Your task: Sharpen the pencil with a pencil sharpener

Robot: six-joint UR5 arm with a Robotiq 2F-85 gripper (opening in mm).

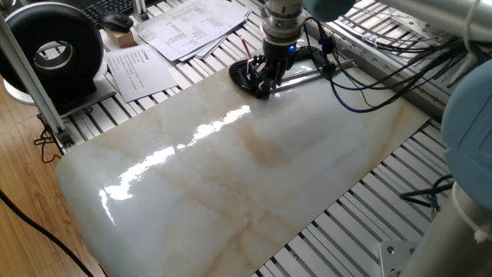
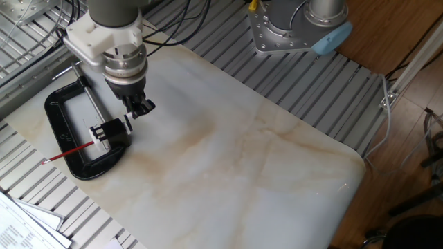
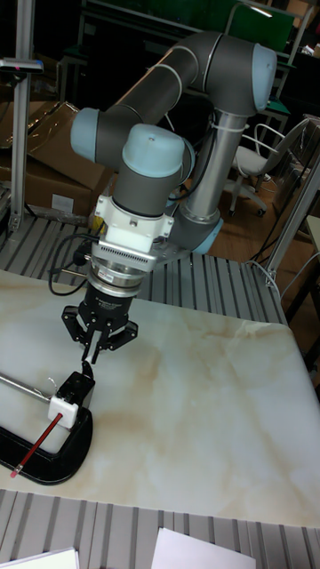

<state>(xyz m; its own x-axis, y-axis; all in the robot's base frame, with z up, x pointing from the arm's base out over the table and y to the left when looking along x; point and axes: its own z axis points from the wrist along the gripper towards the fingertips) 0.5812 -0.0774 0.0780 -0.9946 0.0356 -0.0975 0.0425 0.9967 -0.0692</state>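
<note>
Marble-patterned table (image 2: pixel 263 159) top, pale with tan veining, set on a slatted aluminium frame. UR5 arm reaches down near the table's edge, wrist vertical, end effector (image 3: pixel 89 358) pointing straight down, just above the surface. Fingers look drawn close together around a small crank handle; whether fully clenched, cannot tell.

Black C-clamp (image 2: pixel 69 142) lies flat on the table. At its jaw sits a small pencil sharpener (image 3: pixel 68 397), black body with a white face. Red pencil (image 2: pixel 69 151) rests with one end in the sharpener, the other end reaching out over the clamp frame toward the slats. End effector (image 2: pixel 131 115) hangs just above and beside the sharpener, holding its crank handle.

Tall fixed view shows the full arm, shoulder to wrist. One fixed view hides sharpener and most of the pencil behind the end effector (image 1: pixel 267 75), but shows printed papers (image 1: pixel 184 27) and a black round device (image 1: pixel 50 50) off the table's edge.
</note>
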